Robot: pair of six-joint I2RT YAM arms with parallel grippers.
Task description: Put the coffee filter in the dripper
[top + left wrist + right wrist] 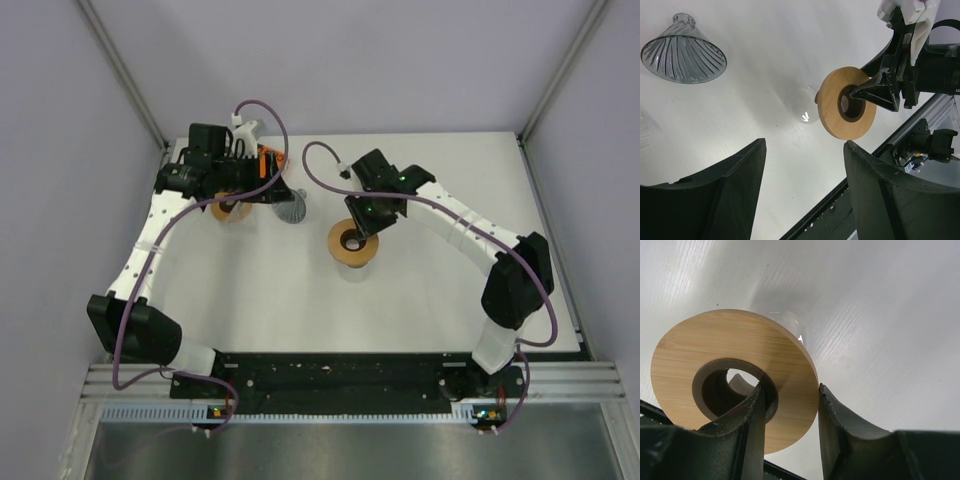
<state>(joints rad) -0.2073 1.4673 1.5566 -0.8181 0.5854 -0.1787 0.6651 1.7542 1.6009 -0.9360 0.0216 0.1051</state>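
- Our right gripper (790, 395) pinches the round wooden ring (735, 355) by its rim; we should hold it level
- Our left gripper (805, 145) gapes empty near the ribbed glass cone (682, 50)

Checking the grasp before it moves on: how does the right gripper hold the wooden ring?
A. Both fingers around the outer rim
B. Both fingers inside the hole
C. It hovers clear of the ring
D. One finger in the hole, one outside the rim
D: in the right wrist view, one finger of the right gripper sits in the hole of the ring and the other lies outside the rim.
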